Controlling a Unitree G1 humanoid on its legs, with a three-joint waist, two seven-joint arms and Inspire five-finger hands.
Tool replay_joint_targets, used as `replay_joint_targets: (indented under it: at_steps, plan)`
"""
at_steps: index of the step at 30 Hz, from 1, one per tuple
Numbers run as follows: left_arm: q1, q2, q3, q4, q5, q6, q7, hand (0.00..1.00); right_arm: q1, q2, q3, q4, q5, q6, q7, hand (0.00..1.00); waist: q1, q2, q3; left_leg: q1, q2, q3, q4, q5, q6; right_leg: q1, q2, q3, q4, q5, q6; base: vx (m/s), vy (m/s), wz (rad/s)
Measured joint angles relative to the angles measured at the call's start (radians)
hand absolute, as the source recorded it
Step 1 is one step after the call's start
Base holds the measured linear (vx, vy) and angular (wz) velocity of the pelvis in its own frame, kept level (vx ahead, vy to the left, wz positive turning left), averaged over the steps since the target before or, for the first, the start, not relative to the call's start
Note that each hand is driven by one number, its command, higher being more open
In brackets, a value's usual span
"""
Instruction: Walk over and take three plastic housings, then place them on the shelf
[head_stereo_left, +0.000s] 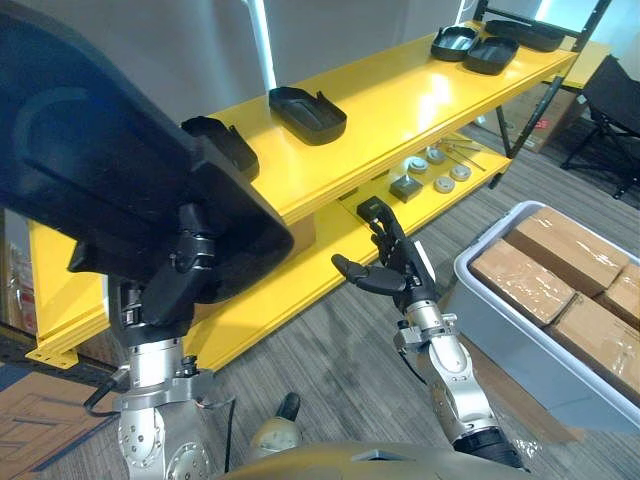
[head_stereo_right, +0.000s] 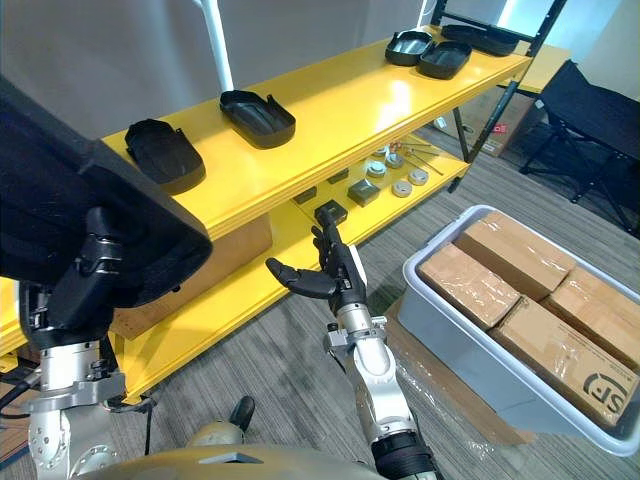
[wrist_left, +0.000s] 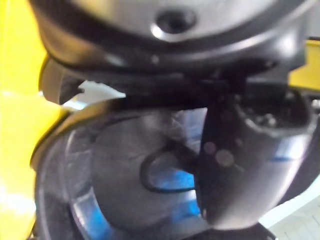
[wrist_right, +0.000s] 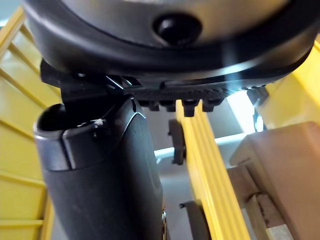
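- While the robot's left hand (head_stereo_left: 185, 270) curled its fingers round one rim, a large black plastic housing (head_stereo_left: 110, 170) hung raised close to the head camera, above the near end of the yellow two-tier metal shelf (head_stereo_left: 400, 100).
- That held housing showed a smooth, matte, rounded shell, and its long axis slanted from upper left down toward the shelf's front edge.
- In the left wrist view, the thumb (wrist_left: 240, 165) lay against a glossy, curved dark surface.
- The right hand (head_stereo_left: 405, 272) hovered before the lower tier, fingers loosely spread and holding nothing.
- On the top tier lay a shallow black oval housing (head_stereo_left: 222, 145) and a second black tray-like housing (head_stereo_left: 308, 113), hollow sides up, with their long axes across the shelf's depth.
- More black housings (head_stereo_left: 490, 52) clustered at the far end.
- Small round metal parts (head_stereo_left: 460, 172) sat on the lower tier.
- A grey plastic tote (head_stereo_right: 460, 340) of film-wrapped brown cardboard boxes (head_stereo_left: 545, 265) stood on the grey carpet (head_stereo_left: 330, 350).
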Motion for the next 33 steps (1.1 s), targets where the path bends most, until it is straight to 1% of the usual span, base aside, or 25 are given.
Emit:
replay_joint_targets:
  at_steps: [4, 7, 10, 12, 13, 14, 15, 16, 17, 18, 19, 20, 21, 22, 23, 24, 25, 26, 27, 28, 29, 30, 31, 32, 33]
  plan:
    - [-0.013, 0.0, -0.027, 0.0, -0.02, 0.0, 0.017, 0.0, -0.029, 0.0, 0.012, -0.002, 0.0, -0.007, 0.005, 1.0, -0.019, 0.004, 0.03, 0.001, -0.001, 0.013, 0.013, -0.011, 0.013, -0.001, -0.001, 0.007, 0.0, -0.006, -0.002, -0.07, -0.002, -0.09]
    - [-0.011, 0.0, -0.024, 0.0, -0.02, 0.0, 0.032, 0.0, -0.035, 0.002, 0.018, -0.033, 0.001, -0.013, 0.004, 1.0, -0.008, -0.006, 0.07, -0.035, -0.016, 0.013, 0.104, -0.056, 0.01, -0.002, -0.013, 0.004, 0.024, -0.015, -0.002, -0.05, 0.022, 0.04]
    - [-0.011, 0.001, -0.012, 0.0, -0.019, 0.0, 0.031, 0.0, -0.036, 0.005, 0.02, -0.039, 0.003, -0.034, -0.001, 1.0, 0.011, -0.03, 0.084, -0.087, -0.062, 0.014, 0.255, -0.137, 0.014, 0.022, -0.059, -0.024, 0.071, -0.047, 0.012, 0.01, 0.073, 0.28]
    - [-0.01, 0.008, 0.012, -0.001, -0.018, 0.0, 0.025, 0.0, -0.036, 0.006, 0.014, -0.049, 0.002, -0.05, -0.004, 1.0, 0.014, -0.052, 0.092, -0.11, -0.089, 0.083, 0.352, -0.184, 0.061, 0.073, -0.091, -0.059, 0.046, -0.041, 0.035, 0.06, 0.132, 0.42]
    - [-0.009, 0.008, 0.034, -0.002, -0.018, -0.002, 0.025, 0.0, -0.04, 0.003, 0.009, -0.056, 0.001, -0.07, -0.004, 1.0, 0.018, -0.037, 0.088, -0.126, -0.093, 0.101, 0.4, -0.226, 0.071, 0.066, -0.096, -0.048, 0.104, -0.027, 0.024, 0.08, 0.171, 0.21]
    - [-0.008, 0.009, 0.063, -0.002, -0.016, -0.002, 0.027, 0.0, -0.044, 0.006, 0.009, -0.056, 0.002, -0.09, -0.005, 1.0, 0.027, -0.032, 0.087, -0.133, -0.096, 0.099, 0.424, -0.249, 0.078, -0.003, -0.127, -0.006, 0.241, -0.001, -0.041, 0.07, 0.185, 0.12]
    - [-0.007, 0.012, 0.077, -0.002, -0.016, -0.002, 0.03, 0.0, -0.044, 0.009, 0.009, -0.056, 0.002, -0.099, -0.005, 1.0, 0.03, -0.035, 0.086, -0.131, -0.098, 0.1, 0.42, -0.252, 0.083, -0.04, -0.137, 0.027, 0.298, 0.024, -0.079, 0.06, 0.226, 0.12]
    - [-0.007, 0.021, 0.102, -0.004, 0.005, -0.003, 0.05, 0.0, -0.052, 0.014, 0.015, -0.056, 0.001, -0.115, -0.005, 1.0, 0.03, -0.041, 0.087, -0.122, -0.103, 0.096, 0.407, -0.253, 0.098, -0.101, -0.145, 0.103, 0.396, 0.096, -0.126, 0.11, 0.212, 0.28]
    - [-0.007, 0.037, 0.122, -0.003, 0.026, -0.002, 0.076, 0.0, -0.065, 0.021, 0.016, -0.056, 0.001, -0.124, -0.006, 1.0, 0.016, -0.043, 0.092, -0.104, -0.115, 0.071, 0.388, -0.247, 0.114, -0.165, -0.15, 0.173, 0.5, 0.161, -0.111, 0.13, 0.183, 0.44]
    - [-0.008, 0.047, 0.128, -0.002, 0.027, -0.002, 0.084, 0.0, -0.071, 0.028, 0.015, -0.056, 0.001, -0.127, -0.009, 1.0, 0.006, -0.038, 0.097, -0.095, -0.114, 0.041, 0.377, -0.246, 0.123, -0.184, -0.133, 0.2, 0.54, 0.115, -0.099, 0.22, 0.08, 0.72]
    - [-0.022, 0.056, 0.138, 0.001, 0.024, -0.002, 0.096, 0.0, -0.088, 0.028, 0.015, -0.057, -0.001, -0.137, -0.018, 1.0, -0.01, -0.034, 0.099, -0.073, -0.113, -0.005, 0.357, -0.238, 0.139, -0.201, -0.066, 0.241, 0.543, -0.009, -0.104, 0.19, 0.005, 0.84]
    - [-0.056, 0.056, 0.142, 0.005, 0.021, -0.003, 0.104, 0.0, -0.114, 0.018, 0.006, -0.067, -0.002, -0.137, -0.023, 1.0, -0.017, -0.027, 0.101, -0.057, -0.114, -0.043, 0.334, -0.233, 0.145, -0.214, 0.005, 0.273, 0.469, -0.069, -0.105, 0.22, -0.021, 0.89]
    - [-0.081, 0.057, 0.14, 0.014, 0.019, -0.005, 0.105, 0.0, -0.124, 0.01, -0.004, -0.086, -0.002, -0.137, -0.027, 1.0, -0.021, -0.024, 0.103, -0.055, -0.12, -0.065, 0.329, -0.232, 0.146, -0.222, 0.037, 0.298, 0.414, -0.084, -0.108, 0.14, -0.008, 0.9]
    - [-0.121, 0.062, 0.14, 0.033, 0.02, -0.008, 0.106, 0.0, -0.137, -0.002, -0.02, -0.12, -0.002, -0.139, -0.031, 1.0, -0.027, -0.019, 0.105, -0.055, -0.134, -0.097, 0.328, -0.232, 0.146, -0.24, 0.073, 0.355, 0.346, -0.089, -0.111, 0.22, -0.08, 1.26]
    - [-0.18, 0.075, 0.14, 0.076, 0.02, -0.008, 0.114, 0.0, -0.161, -0.014, -0.043, -0.167, -0.003, -0.139, -0.043, 1.0, -0.051, -0.012, 0.109, -0.051, -0.157, -0.149, 0.329, -0.234, 0.14, -0.271, 0.113, 0.462, 0.285, -0.082, -0.1, 0.19, -0.109, 1.34]
    - [-0.196, 0.078, 0.14, 0.092, 0.02, -0.008, 0.117, 0.0, -0.167, -0.02, -0.051, -0.185, -0.005, -0.139, -0.048, 1.0, -0.058, -0.008, 0.111, -0.045, -0.163, -0.173, 0.329, -0.238, 0.135, -0.274, 0.124, 0.496, 0.266, -0.077, -0.091, 0.25, -0.191, 1.39]
    - [-0.206, 0.081, 0.137, 0.108, 0.02, -0.008, 0.122, 0.0, -0.174, -0.03, -0.066, -0.207, -0.008, -0.139, -0.049, 1.0, -0.068, -0.01, 0.11, -0.036, -0.175, -0.207, 0.332, -0.234, 0.119, -0.272, 0.126, 0.513, 0.229, -0.066, -0.081, 0.2, -0.191, 1.13]
    - [-0.204, 0.083, 0.137, 0.115, 0.021, -0.008, 0.123, 0.0, -0.185, -0.04, -0.086, -0.223, -0.005, -0.139, -0.043, 1.0, -0.076, -0.025, 0.102, -0.025, -0.191, -0.243, 0.332, -0.238, 0.109, -0.259, 0.12, 0.497, 0.174, -0.054, -0.072, 0.28, -0.315, 1.4]
    - [-0.201, 0.089, 0.134, 0.116, 0.021, -0.008, 0.123, 0.0, -0.19, -0.048, -0.116, -0.252, 0.005, -0.142, -0.037, 1.0, -0.076, -0.043, 0.096, -0.024, -0.213, -0.272, 0.335, -0.253, 0.087, -0.232, 0.103, 0.47, 0.113, 0.013, -0.086, 0.28, -0.369, 1.46]
    - [-0.192, 0.07, 0.129, 0.123, 0.024, -0.003, 0.121, 0.0, -0.204, -0.073, -0.142, -0.258, 0.021, -0.147, -0.036, 1.0, -0.075, -0.009, 0.097, -0.032, -0.186, -0.257, 0.352, -0.27, 0.073, -0.199, 0.107, 0.424, 0.101, 0.023, -0.044, 0.28, -0.404, 1.41]
    - [-0.185, 0.062, 0.127, 0.123, 0.025, 0.004, 0.117, 0.0, -0.21, -0.086, -0.155, -0.258, 0.039, -0.146, -0.032, 1.0, -0.077, 0.022, 0.098, -0.041, -0.137, -0.165, 0.354, -0.273, 0.078, -0.162, 0.124, 0.373, 0.072, 0.026, -0.056, 0.21, -0.342, 1.27]
    - [-0.184, 0.062, 0.126, 0.123, 0.026, 0.005, 0.105, 0.0, -0.211, -0.102, -0.187, -0.257, 0.047, -0.142, -0.034, 1.0, -0.077, 0.038, 0.098, -0.046, -0.073, -0.039, 0.346, -0.264, 0.073, -0.125, 0.14, 0.322, 0.049, 0.024, -0.067, 0.15, -0.238, 1.0]
    - [-0.184, 0.061, 0.125, 0.122, 0.025, 0.005, 0.101, 0.0, -0.211, -0.106, -0.201, -0.257, 0.047, -0.139, -0.035, 1.0, -0.078, 0.045, 0.095, -0.045, -0.051, 0.023, 0.334, -0.255, 0.069, -0.107, 0.142, 0.296, 0.04, 0.02, -0.073, 0.15, -0.227, 1.07]
    - [-0.185, 0.054, 0.113, 0.12, 0.021, 0.005, 0.091, 0.0, -0.208, -0.113, -0.231, -0.258, 0.045, -0.138, -0.038, 1.0, -0.08, 0.046, 0.095, -0.024, -0.018, 0.154, 0.279, -0.217, 0.072, -0.073, 0.141, 0.249, 0.023, 0.018, -0.077, 0.12, -0.154, 0.8]
    - [-0.186, 0.052, 0.103, 0.117, 0.021, 0.005, 0.089, 0.0, -0.205, -0.112, -0.241, -0.263, 0.045, -0.138, -0.041, 1.0, -0.08, 0.044, 0.096, -0.014, -0.013, 0.185, 0.258, -0.202, 0.072, -0.065, 0.139, 0.237, 0.018, 0.018, -0.078, 0.13, -0.137, 0.76]
